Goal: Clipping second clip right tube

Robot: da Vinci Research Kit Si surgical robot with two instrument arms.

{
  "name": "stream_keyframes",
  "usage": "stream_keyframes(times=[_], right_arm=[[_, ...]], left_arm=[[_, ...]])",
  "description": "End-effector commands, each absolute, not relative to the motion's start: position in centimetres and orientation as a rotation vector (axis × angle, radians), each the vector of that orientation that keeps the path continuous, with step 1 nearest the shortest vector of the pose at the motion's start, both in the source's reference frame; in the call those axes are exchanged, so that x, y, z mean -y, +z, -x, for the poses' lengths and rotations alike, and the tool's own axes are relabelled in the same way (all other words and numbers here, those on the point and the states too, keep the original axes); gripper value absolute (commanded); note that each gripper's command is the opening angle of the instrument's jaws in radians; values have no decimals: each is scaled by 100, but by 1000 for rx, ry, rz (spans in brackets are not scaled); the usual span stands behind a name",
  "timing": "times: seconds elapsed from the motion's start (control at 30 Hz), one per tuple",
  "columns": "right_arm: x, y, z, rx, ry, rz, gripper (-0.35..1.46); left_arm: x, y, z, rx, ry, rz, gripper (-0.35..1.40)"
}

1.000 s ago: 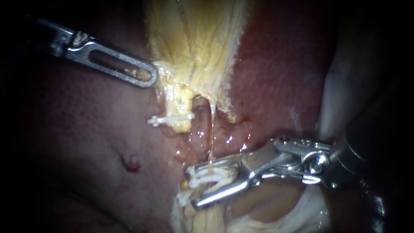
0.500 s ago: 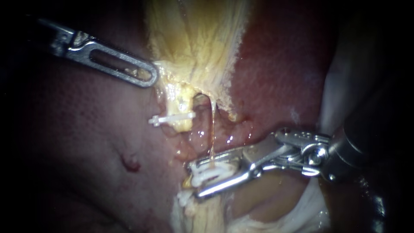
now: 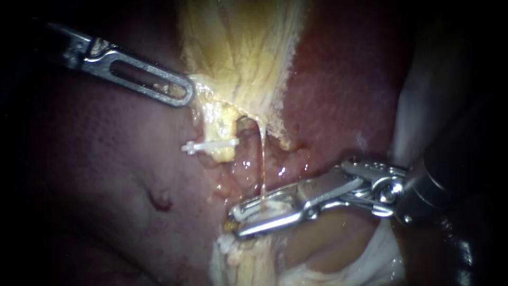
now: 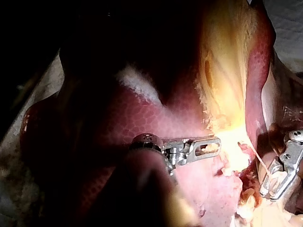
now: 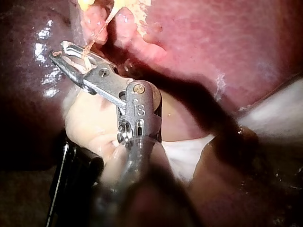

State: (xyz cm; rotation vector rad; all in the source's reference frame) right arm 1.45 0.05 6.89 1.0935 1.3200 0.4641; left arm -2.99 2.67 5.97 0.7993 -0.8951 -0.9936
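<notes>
The right tube [image 3: 262, 159] is a thin pale strand running down from the yellow gallbladder [image 3: 238, 47] into my right instrument [image 3: 235, 222]. Its jaws lie almost together, shut on a white clip [image 3: 264, 209] that sits around the strand. The right wrist view shows the same jaws [image 5: 59, 53] pressed on the clip [image 5: 75, 56]. Beside it, the thicker left tube [image 3: 221, 127] carries a white clip [image 3: 209, 144]. My left instrument [image 3: 185, 95] holds the gallbladder's lower edge with its slotted jaws shut on the tissue, as also seen in the left wrist view [image 4: 215, 144].
Red liver [image 3: 106, 175] fills the left and upper right of the endoscope view. A white fragment [image 3: 225, 244] shows just below the right jaws on pale tissue. Pale cloth-like material [image 3: 407, 116] lies along the right side behind the right shaft.
The right instrument's jaws have closed step by step, squeezing the white clip flat around the right tube. The left instrument has not moved.
</notes>
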Motion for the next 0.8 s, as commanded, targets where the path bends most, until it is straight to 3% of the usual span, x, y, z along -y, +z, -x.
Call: stream_keyframes(times=[0.03, 0.17, 0.8], right_arm=[[-5, 688, -144, -1320, 463, -1094, -19], [-5, 688, -144, -1320, 463, -1094, -35], [-4, 690, -141, -1299, 479, -1126, -35]], left_arm=[[-267, 596, 299, 895, -994, -799, -35], [-267, 597, 299, 895, -993, -799, -35], [-268, 597, 299, 895, -993, -799, -35]])
